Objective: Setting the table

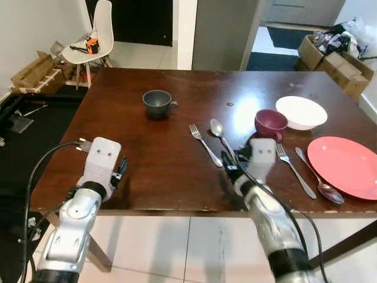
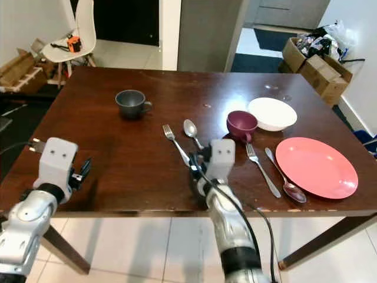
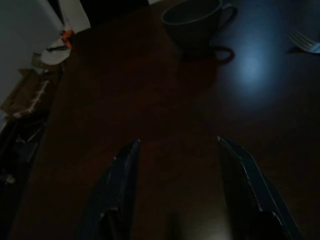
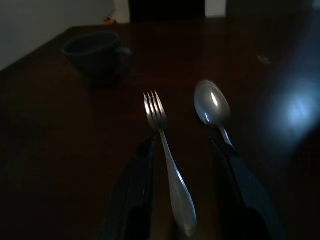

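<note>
While my right gripper [image 4: 182,150] straddles the fork [image 4: 167,165] handle, fingers spread, my left gripper [image 3: 177,145] hovers spread over the table [image 1: 159,159].

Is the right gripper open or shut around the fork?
Open. The right gripper's two black fingers straddle the silver fork's handle with gaps either side, on the dark wooden table.

Table [image 1: 147,171]: mug [image 1: 158,103] far left-centre. Fork [image 1: 204,143] and spoon [image 1: 220,134] side by side mid-table, spoon on the right. Cup [image 1: 270,124] right of them, bowl [image 1: 301,112] just behind-right. Second fork [image 1: 294,170] and spoon [image 1: 319,175] left of plate [image 1: 346,166] at right edge. Chair [image 1: 91,36] beyond far-left corner.
</note>
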{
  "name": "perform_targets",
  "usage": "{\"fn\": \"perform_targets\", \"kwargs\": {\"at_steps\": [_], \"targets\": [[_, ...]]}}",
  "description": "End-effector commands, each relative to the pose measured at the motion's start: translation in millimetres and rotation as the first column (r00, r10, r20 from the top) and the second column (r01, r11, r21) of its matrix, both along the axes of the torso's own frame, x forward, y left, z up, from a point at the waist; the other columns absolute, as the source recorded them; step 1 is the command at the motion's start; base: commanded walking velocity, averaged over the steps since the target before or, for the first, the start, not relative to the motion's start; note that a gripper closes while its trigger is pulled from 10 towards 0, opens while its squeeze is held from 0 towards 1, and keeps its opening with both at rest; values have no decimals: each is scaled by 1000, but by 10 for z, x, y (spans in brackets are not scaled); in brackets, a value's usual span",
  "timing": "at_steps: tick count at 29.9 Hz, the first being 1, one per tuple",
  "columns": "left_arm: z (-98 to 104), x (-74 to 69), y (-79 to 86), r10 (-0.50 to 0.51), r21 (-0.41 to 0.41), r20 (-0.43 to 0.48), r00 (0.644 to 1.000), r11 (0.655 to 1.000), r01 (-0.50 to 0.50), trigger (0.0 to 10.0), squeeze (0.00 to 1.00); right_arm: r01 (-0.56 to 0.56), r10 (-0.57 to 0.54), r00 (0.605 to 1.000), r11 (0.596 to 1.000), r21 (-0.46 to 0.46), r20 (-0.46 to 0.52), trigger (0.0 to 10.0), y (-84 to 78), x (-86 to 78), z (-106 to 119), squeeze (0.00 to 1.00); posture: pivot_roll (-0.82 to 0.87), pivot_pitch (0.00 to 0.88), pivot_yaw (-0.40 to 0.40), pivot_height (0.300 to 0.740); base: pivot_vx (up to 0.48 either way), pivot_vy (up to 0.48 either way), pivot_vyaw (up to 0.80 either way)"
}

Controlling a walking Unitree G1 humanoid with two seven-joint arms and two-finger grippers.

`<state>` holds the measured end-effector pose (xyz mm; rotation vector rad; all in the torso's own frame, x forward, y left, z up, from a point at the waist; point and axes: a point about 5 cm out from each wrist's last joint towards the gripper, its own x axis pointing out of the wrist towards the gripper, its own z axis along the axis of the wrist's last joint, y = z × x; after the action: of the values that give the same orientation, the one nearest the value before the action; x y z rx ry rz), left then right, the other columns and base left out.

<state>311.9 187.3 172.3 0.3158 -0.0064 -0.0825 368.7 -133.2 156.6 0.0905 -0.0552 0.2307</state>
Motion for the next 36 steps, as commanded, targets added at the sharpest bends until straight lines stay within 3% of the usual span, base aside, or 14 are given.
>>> {"fn": "perform_targets", "kwargs": {"at_steps": [1, 2, 3, 4, 5, 6, 9, 15, 16, 27, 34, 36], "targets": [[125, -8, -40, -45, -6, 14, 999, 999, 45, 10000, 0, 13, -14, 999, 999, -30, -29, 10000, -89, 84, -19, 318, 128, 98, 64, 740, 0, 0, 0], [176, -10, -53, -58, -4, 22, 998, 998, 59, 10000, 0, 13, -14, 999, 999, -32, -30, 10000, -111, 128, 20, 318, 128, 98, 64, 740, 0, 0, 0], [232, -18, -58, -71, 3, 34, 997, 997, 71, 10000, 0, 4, -5, 999, 1000, -26, -36, 10000, -119, 160, 49, 424, 142, 105, 62, 740, 0, 0, 0], [283, -24, -64, -80, 6, 43, 996, 997, 80, 10000, 0, 3, -4, 999, 1000, -26, -39, 10000, -128, 186, 73, 631, 147, 107, 61, 740, 0, 0, 0], [327, -40, -61, -87, 9, 51, 995, 996, 87, 10000, 0, 1, -2, 999, 1000, -28, -39, 10000, -129, 201, 92, 702, 166, 117, 60, 740, 0, 0, 0], [380, -52, -59, -95, 17, 59, 994, 995, 94, 10000, 0, -10, 10, 999, 1000, -17, -43, 10000, -124, 219, 109, 1000, 172, 121, 59, 740, 0, 0, 0], [552, -100, -56, -119, 36, 89, 989, 993, 116, 10000, 0, -27, 27, 998, 1000, -13, -55, 10000, -114, 258, 143, 1000, 199, 142, 60, 740, 0, 0, 0], [767, -220, -192, -291, 127, 62, 955, 951, 282, 10000, 0, -55, 55, 996, 998, 0, -74, 10000, -103, 312, 178, 1000, 235, 171, 76, 740, 0, 0, 0], [855, -234, -265, -346, 135, 59, 936, 932, 336, 10000, 0, -68, 67, 995, 998, -2, -71, 10000, -112, 332, 216, 0, 240, 183, 80, 740, 0, 0, 0], [1054, -353, -297, -388, 135, 56, 920, 916, 378, 10000, 0, -103, 98, 992, 993, -52, -83, 10000, -136, 393, 312, 0, 266, 237, 89, 740, 0, 0, 0], [1049, -373, -274, -372, 130, 19, 928, 921, 366, 10000, 0, -187, 164, 968, 976, -115, -188, 10000, -92, 330, 80, 0, 265, 250, 96, 740, 0, 0, 0], [1055, -374, -273, -368, 126, 17, 930, 923, 363, 10000, 0, -215, 182, 957, 967, -133, -225, 9490, -85, 306, 5, 0, 265, 252, 97, 740, 0, 0, 0]]}}
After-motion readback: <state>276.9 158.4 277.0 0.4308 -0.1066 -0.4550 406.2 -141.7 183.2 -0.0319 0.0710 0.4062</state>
